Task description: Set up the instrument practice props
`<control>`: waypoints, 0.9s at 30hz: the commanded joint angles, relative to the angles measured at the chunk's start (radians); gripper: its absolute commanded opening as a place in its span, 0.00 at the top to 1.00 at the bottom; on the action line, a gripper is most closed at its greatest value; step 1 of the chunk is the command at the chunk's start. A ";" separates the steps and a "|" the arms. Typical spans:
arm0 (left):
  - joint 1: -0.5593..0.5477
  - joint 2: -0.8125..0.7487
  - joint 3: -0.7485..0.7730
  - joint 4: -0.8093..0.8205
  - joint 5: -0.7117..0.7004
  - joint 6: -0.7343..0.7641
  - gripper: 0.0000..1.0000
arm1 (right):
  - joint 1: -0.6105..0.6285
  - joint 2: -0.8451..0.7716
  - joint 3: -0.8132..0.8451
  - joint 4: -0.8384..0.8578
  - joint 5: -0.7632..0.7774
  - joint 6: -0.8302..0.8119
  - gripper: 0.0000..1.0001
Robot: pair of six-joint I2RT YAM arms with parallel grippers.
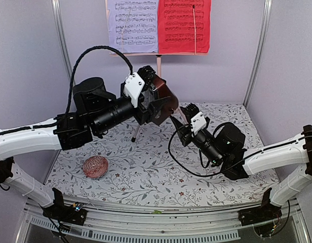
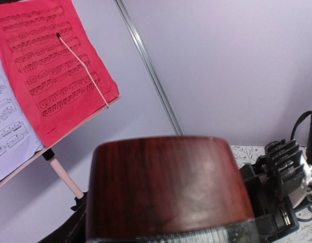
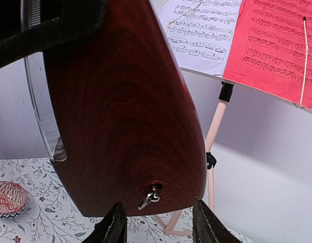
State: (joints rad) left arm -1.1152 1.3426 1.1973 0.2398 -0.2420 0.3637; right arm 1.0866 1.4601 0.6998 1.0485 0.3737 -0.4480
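Above the floral counter [image 1: 146,167], the left claw [image 1: 155,103] grips the metronome [image 1: 166,92] aloft, arm stretched toward the far right; the right claw [image 3: 158,223], open, tilts up just beneath its base.

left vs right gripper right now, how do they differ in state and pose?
Left gripper is clamped on the dark red-brown wood-grain pyramid metronome, holding it off the floral-cloth table; right gripper holds nothing, jaws apart. Left sits higher; right sits lower, at the metronome's base beside the small metal winding key. Both face the pink music stand.
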 commanded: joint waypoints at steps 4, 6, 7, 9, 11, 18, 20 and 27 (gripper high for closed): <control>-0.017 -0.045 0.064 0.078 -0.011 -0.003 1.00 | 0.007 0.000 0.014 0.034 0.053 0.011 0.61; -0.018 -0.045 0.066 0.075 -0.013 -0.003 1.00 | 0.006 -0.008 0.007 0.037 0.060 0.009 0.61; -0.018 -0.045 0.065 0.075 -0.013 -0.005 1.00 | 0.007 -0.012 0.004 0.037 0.057 0.010 0.61; -0.018 -0.045 0.065 0.075 -0.011 -0.006 1.00 | 0.007 -0.018 0.001 0.026 0.039 0.008 0.62; -0.018 -0.045 0.067 0.074 -0.010 -0.008 1.00 | 0.007 -0.018 0.002 0.012 0.021 0.011 0.63; -0.017 -0.042 0.068 0.073 -0.008 -0.010 1.00 | 0.007 -0.007 0.024 -0.022 -0.011 0.016 0.72; -0.017 -0.040 0.070 0.074 -0.007 -0.010 1.00 | 0.007 -0.004 0.030 -0.028 -0.013 0.019 0.75; -0.017 -0.037 0.071 0.066 -0.003 -0.013 1.00 | 0.007 0.006 0.043 -0.044 -0.021 0.036 0.87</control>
State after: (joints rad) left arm -1.1175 1.3422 1.2091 0.2031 -0.2485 0.3470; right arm 1.0866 1.4616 0.7040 1.0122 0.3611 -0.4305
